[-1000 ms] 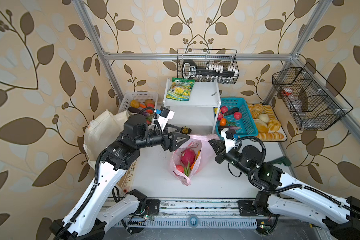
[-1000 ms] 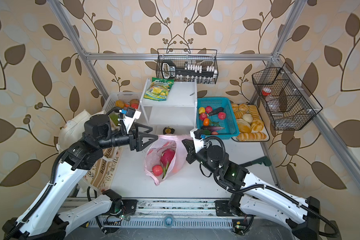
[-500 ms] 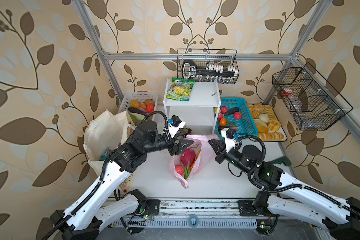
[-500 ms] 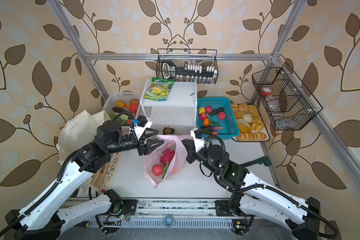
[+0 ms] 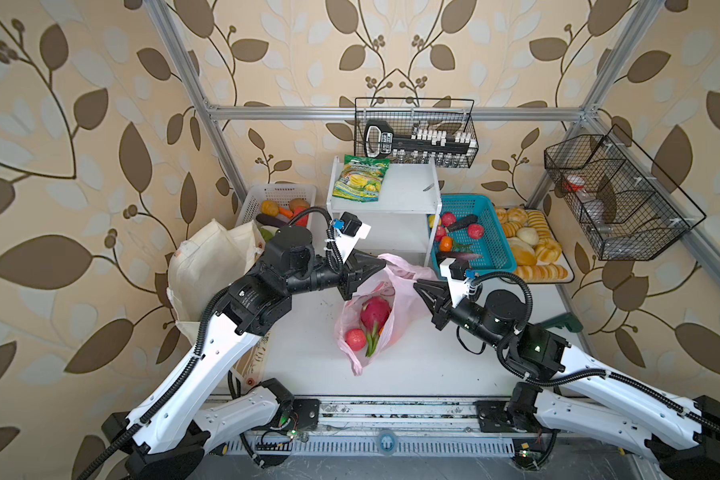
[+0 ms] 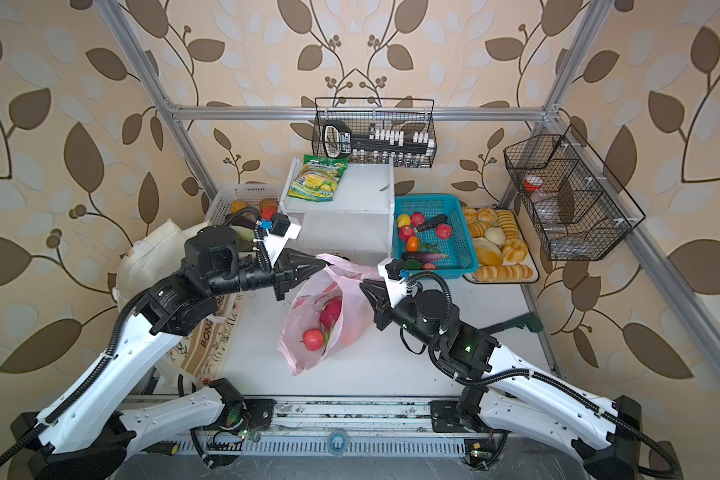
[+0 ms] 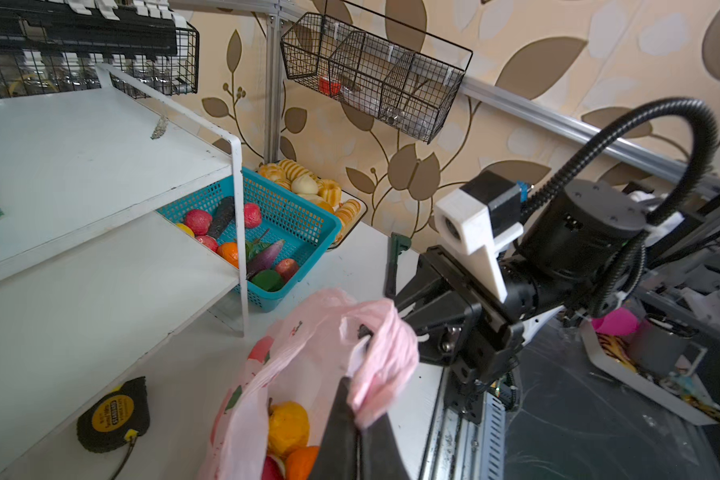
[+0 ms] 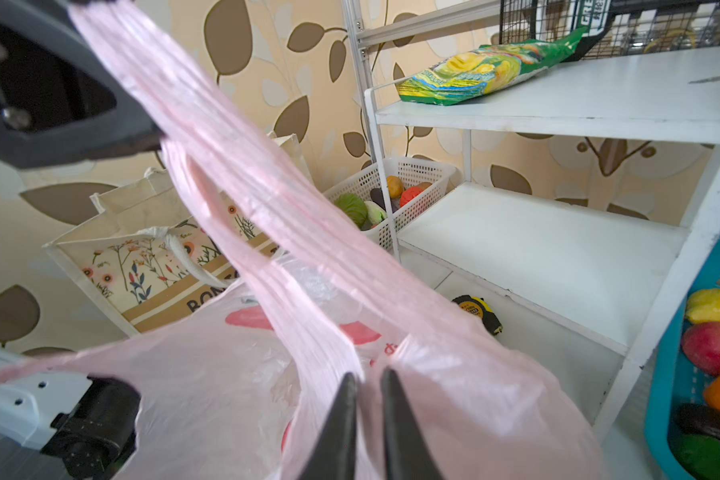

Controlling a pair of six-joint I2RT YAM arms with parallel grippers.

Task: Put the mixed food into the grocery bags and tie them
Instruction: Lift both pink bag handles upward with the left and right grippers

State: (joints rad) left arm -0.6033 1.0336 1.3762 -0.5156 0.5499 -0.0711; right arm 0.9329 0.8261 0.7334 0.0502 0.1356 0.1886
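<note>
Both grippers at the mouth of the pink plastic bag (image 5: pixel 406 305), mid-table (image 5: pixel 433 365).
L gripper (image 5: pixel 382 265): jaws pressed together on a bunched loop handle at the bag's rim (wrist view shows film wadded at the tips). R gripper (image 5: pixel 417 283) at the opposite rim, jaws a slit apart w/ pink film running into the gap. Bag's body rests on the table, mouth lifted toward the white shelf (image 5: pixel 391 199). Inside: magenta dragon fruit (image 5: pixel 375 311), red fruit (image 5: pixel 356 338), yellow fruit (image 7: pixel 287 424) & orange fruit (image 7: pixel 302 461). Cream canvas tote (image 5: pixel 204 266) stands at table's left edge, beside L arm.
</note>
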